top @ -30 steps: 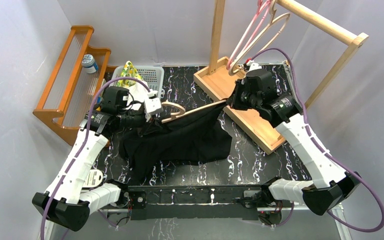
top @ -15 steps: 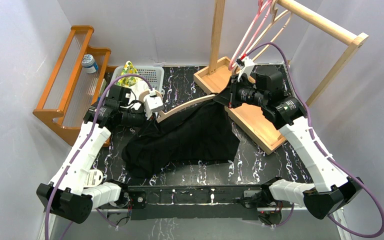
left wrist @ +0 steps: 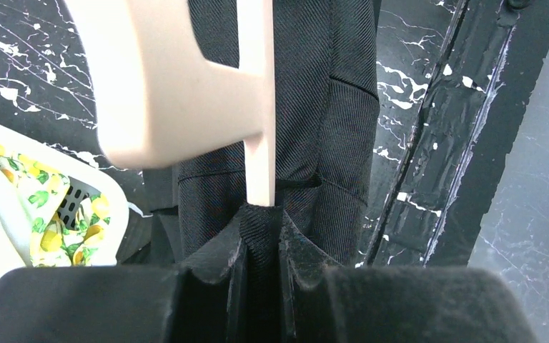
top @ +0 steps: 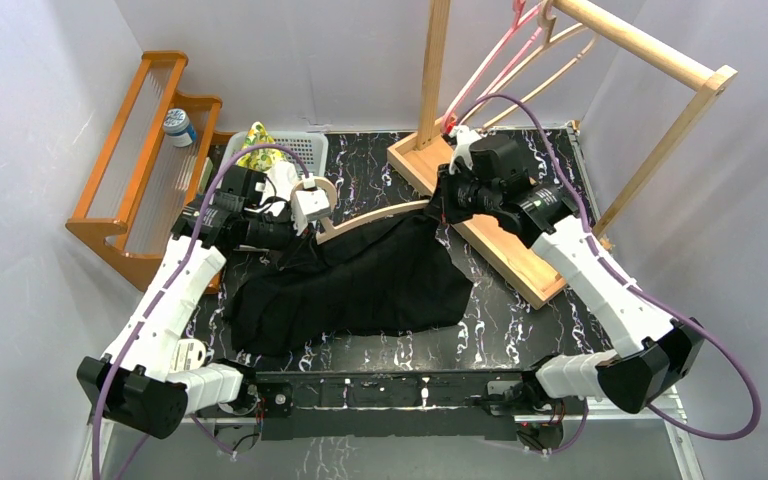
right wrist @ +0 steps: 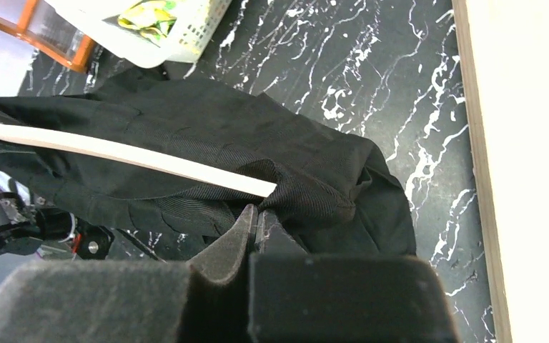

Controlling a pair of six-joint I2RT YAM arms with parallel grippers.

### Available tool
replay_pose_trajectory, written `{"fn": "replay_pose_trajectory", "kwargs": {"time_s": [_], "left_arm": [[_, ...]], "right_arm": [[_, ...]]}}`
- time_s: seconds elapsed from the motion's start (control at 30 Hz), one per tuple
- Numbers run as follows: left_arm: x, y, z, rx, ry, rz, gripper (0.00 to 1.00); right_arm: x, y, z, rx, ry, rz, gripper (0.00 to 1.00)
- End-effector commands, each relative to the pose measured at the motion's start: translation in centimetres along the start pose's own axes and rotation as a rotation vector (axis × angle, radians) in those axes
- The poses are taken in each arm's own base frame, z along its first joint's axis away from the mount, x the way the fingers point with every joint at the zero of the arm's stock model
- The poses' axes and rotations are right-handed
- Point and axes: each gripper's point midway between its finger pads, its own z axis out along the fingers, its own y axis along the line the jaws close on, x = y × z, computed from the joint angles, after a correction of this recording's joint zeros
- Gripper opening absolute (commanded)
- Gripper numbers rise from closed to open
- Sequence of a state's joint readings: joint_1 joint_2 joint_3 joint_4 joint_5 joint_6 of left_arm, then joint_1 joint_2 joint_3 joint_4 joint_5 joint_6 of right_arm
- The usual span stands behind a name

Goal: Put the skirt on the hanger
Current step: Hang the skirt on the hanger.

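Two grippers worked the wooden hanger point(top: 380, 213), one at each end. At its hook end the left gripper point(left wrist: 262, 223) had its fingers squeezed together on a bunched fold of the black skirt point(top: 360, 280), and the hanger's thin edge ran straight down into that pinch. Whether the wood itself was also caught could not be told. At the hanger's opposite tip the right gripper point(right wrist: 257, 223) was likewise closed tight on cloth just under the tip, where the end of the wood lay bare.

Held this way, the waistband seemed drawn taut along the hanger, probably so each arm could sit inside it without slipping out. Most of the skirt hung below the hanger and spread over the marbled table point(top: 520, 330) on its near side, with its weight hanging from the two pinches.

A white basket point(top: 295, 150) sat beyond the hook end, and the rack base point(top: 520, 265) lay just past the other tip.

The skirt looked mostly threaded but not yet settled.
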State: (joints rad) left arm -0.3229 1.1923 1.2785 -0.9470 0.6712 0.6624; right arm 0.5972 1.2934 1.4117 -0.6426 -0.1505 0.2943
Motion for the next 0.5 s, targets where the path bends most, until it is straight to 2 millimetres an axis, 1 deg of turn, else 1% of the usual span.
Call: {"fn": "replay_pose_trajectory", "kwargs": {"time_s": [0.0, 0.07, 0.1, 0.23, 0.33, 0.47], "left_arm": [[-3.1, -0.3, -0.6, 0.008, -0.11, 0.088, 0.0], [-3.3, -0.4, -0.6, 0.012, -0.12, 0.093, 0.0], [-3.4, -0.4, -0.5, 0.016, -0.125, 0.093, 0.0], [-3.9, -0.2, -0.2, 0.024, -0.15, 0.094, 0.0], [-4.0, -0.1, 0.0, 0.029, -0.152, 0.092, 0.0], [-4.0, -0.1, 0.1, 0.028, -0.156, 0.097, 0.0]], "right_arm": [[-1.5, 2.7, -0.9, -0.065, -0.055, -0.031, 0.0], [-1.6, 2.7, -0.6, -0.064, -0.051, -0.026, 0.0], [-1.3, 3.3, -0.3, -0.084, -0.038, -0.031, 0.0], [0.1, 6.7, 1.2, -0.106, 0.015, -0.141, 0.0], [0.1, 9.2, 1.4, -0.196, 0.013, -0.155, 0.0], [-0.4, 11.6, 1.1, -0.315, -0.01, -0.143, 0.0]]}}
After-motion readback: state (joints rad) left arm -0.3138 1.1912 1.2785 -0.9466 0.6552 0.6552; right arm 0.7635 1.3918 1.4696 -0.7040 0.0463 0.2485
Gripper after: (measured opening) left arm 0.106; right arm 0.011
